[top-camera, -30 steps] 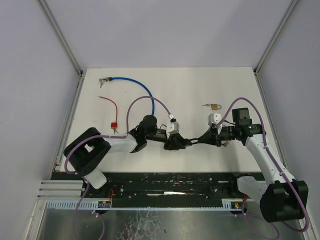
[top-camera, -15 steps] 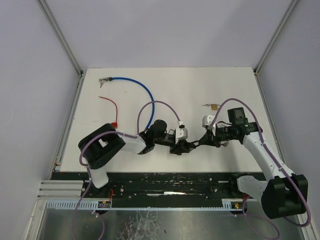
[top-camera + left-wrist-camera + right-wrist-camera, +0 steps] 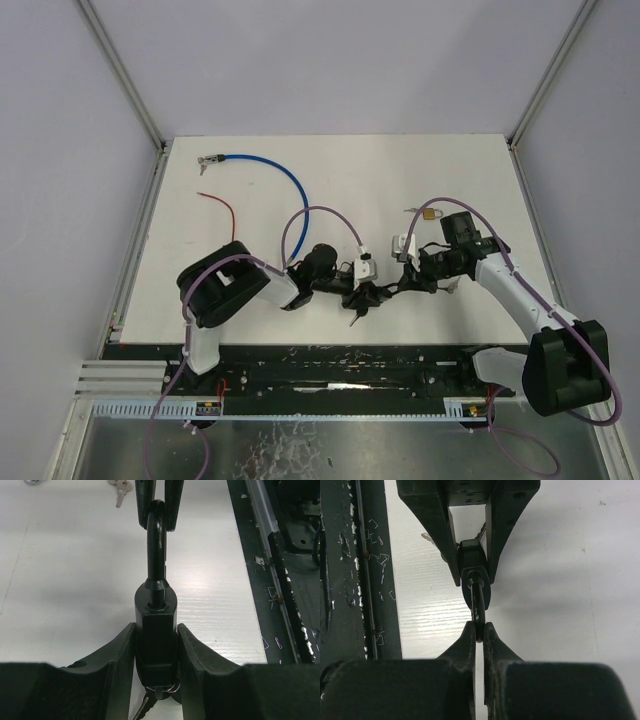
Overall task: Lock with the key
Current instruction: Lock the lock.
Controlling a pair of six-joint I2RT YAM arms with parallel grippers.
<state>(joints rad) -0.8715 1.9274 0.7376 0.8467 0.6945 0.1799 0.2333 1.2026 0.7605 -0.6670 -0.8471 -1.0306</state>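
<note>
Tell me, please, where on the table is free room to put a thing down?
Free: the far middle of the table, between the blue cable and the brass padlock; also the far right corner behind that padlock. Crowded: the near middle, where left gripper and right gripper hold the black padlock.

Padlocks: two. Black padlock (image 3: 362, 296) near table (image 3: 400, 170) front edge, brass padlock (image 3: 430, 213) toward right edge.
Cable locks: two. Blue cable (image 3: 283, 172) at far left corner, red cable (image 3: 222, 206) by left edge.
Key bunches: at least four. Keys under black padlock (image 3: 150, 706), loose keys (image 3: 120, 486) on table, keys at blue cable's lock, keys by brass padlock.
Grippers: two. Left gripper (image 3: 156, 650), right gripper (image 3: 479, 632).
</note>
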